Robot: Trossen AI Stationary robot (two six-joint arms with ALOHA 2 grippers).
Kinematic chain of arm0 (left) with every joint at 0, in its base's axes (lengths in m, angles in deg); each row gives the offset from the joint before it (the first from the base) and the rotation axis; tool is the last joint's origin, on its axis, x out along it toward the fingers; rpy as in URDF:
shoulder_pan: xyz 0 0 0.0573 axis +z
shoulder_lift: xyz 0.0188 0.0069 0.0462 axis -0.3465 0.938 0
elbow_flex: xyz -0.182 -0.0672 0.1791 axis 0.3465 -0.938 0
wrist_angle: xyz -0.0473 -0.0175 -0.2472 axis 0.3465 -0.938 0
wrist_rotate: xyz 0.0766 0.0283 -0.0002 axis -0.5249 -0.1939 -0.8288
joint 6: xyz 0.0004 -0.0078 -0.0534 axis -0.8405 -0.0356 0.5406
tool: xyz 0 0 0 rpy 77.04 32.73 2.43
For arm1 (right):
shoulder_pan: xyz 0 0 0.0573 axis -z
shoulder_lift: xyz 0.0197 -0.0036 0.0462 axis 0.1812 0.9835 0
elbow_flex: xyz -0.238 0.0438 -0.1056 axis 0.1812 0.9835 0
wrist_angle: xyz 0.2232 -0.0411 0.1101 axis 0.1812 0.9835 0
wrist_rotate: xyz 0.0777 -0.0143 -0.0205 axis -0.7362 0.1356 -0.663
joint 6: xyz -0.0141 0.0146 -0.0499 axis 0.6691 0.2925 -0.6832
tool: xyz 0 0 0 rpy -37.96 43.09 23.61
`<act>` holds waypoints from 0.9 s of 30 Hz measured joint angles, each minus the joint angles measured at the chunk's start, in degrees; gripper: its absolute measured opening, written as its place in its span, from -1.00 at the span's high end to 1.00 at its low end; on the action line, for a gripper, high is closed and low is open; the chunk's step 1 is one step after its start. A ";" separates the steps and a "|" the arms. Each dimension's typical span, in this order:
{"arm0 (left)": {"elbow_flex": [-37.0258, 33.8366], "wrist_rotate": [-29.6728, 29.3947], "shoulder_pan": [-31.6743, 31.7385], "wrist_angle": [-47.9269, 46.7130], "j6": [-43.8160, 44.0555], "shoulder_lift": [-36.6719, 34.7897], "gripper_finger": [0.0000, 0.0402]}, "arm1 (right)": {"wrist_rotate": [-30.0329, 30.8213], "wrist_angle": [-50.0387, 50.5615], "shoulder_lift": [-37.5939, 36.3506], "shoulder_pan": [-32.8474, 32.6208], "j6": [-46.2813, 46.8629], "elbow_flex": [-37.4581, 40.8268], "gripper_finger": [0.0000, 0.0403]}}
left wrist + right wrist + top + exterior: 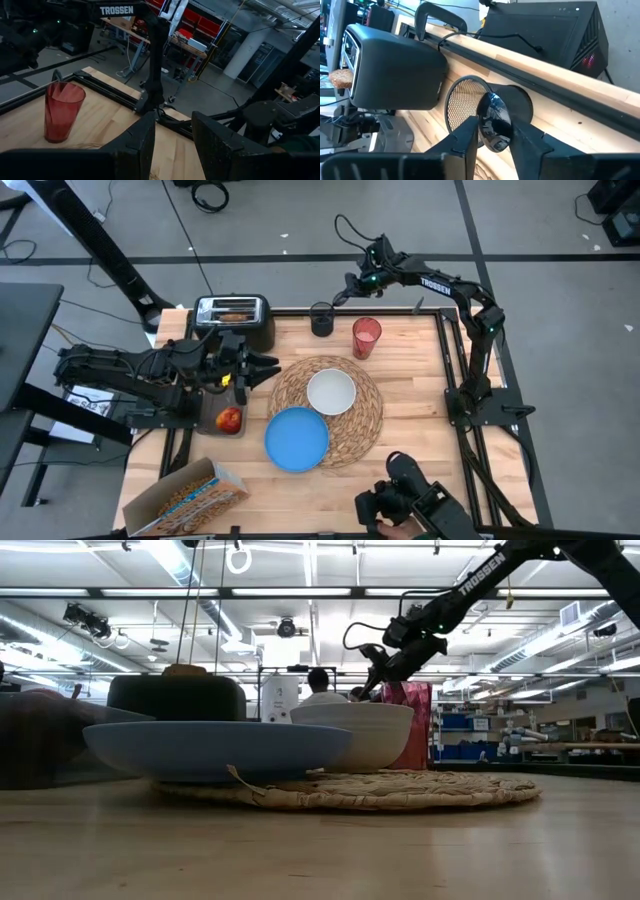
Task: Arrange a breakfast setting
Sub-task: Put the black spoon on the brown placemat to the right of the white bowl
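Note:
A round woven straw placemat point(352, 430) lies mid-table. A white bowl point(331, 392) sits on it, and a blue plate point(297, 438) overlaps its near-left edge. A translucent red cup point(366, 337) stands behind it and also shows in the left wrist view point(62, 112). A red apple point(230, 420) lies at the left. A toast slice point(236, 312) sticks out of a black toaster point(232, 325). My right gripper point(345, 292) is up at the far edge, above a black mesh holder point(470, 102), shut on a metal spoon point(495, 122). My left gripper point(268, 368) is open and empty, left of the placemat. My right gripper pinches the spoon between its two fingers at the bowl end point(496, 142). The shiny bowl stands out past the fingertips. The fingers hide the handle. The spoon is lifted clear of the table, in front of the mesh holder's mouth.
An open cereal box point(190, 495) lies on its side at the near left corner. A dark hand-held controller arm sits at the near edge. A black frame rail point(448, 350) runs along the table's right side.

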 joint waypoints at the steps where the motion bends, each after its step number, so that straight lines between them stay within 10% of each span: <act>1: 0.00 0.00 0.00 0.00 -0.03 0.00 0.33 | 0.02 -0.27 0.00 0.00 -0.01 0.00 0.49; 27: 0.00 -0.07 0.01 0.00 -0.10 0.00 0.33 | 2.10 -5.74 -6.73 -3.84 -2.41 0.04 0.94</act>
